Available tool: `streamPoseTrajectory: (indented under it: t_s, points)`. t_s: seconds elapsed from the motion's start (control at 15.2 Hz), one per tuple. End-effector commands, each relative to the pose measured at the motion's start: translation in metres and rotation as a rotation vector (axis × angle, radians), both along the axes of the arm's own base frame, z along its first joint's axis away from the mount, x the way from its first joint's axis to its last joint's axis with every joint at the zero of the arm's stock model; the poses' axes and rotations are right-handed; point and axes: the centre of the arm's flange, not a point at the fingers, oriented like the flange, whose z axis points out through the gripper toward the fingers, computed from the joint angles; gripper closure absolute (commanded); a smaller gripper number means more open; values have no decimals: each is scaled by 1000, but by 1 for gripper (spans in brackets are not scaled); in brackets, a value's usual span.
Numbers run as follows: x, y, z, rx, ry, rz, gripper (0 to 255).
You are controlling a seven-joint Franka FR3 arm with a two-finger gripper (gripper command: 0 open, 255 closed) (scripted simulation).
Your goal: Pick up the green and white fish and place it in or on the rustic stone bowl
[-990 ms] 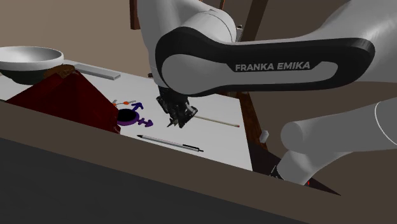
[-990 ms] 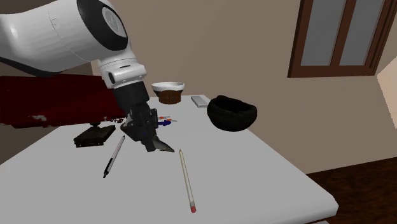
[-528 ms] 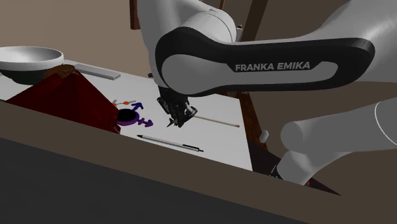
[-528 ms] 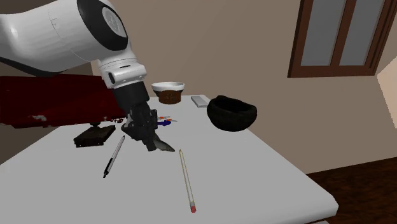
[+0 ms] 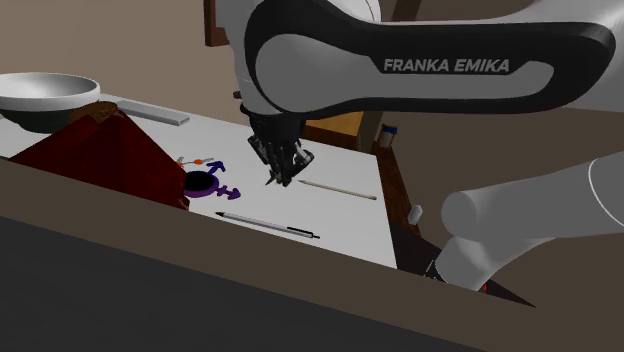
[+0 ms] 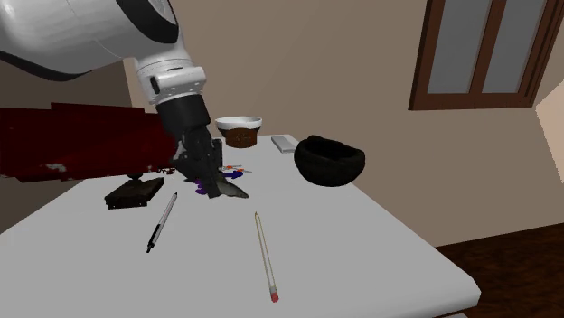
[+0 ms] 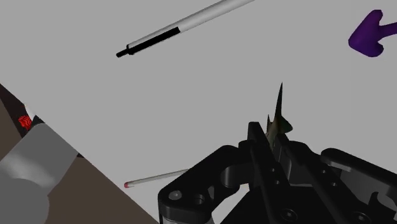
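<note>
My black gripper (image 6: pixel 213 185) is shut on the fish (image 6: pixel 231 191), a small dark greenish thing whose pointed tail sticks out past the fingertips. In the wrist view the fish (image 7: pixel 278 118) is clasped between the two fingers of the gripper (image 7: pixel 272 141), above the white tabletop. From the shoulder view the gripper (image 5: pixel 285 172) hangs over the table's middle, clear of the surface. The dark lumpy bowl (image 6: pixel 331 160) stands at the second exterior view's right, well apart from the gripper.
A white bowl on a brown base (image 6: pixel 239 129) and a grey slab (image 6: pixel 284 143) sit at the back. A pen (image 6: pixel 161 221), a pencil (image 6: pixel 265 256), a purple toy (image 5: pixel 205 183), a flat dark box (image 6: pixel 134 192) and a dark red block (image 5: pixel 100 155) lie on the table (image 6: pixel 361 244).
The gripper has risen off the table with the fish clasped in it and shifted slightly toward the back of the table. The upper arm has lifted too.
</note>
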Motion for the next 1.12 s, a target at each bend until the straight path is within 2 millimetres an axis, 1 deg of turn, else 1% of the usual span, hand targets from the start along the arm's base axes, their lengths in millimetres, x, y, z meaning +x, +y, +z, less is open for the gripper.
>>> streamPoseTrajectory:
  t_s: [0.0, 1.06]
  points:
    - [-1, 1, 11, 0, 0, 0, 255]
    - [-1, 1, 95, 0, 0, 0, 255]
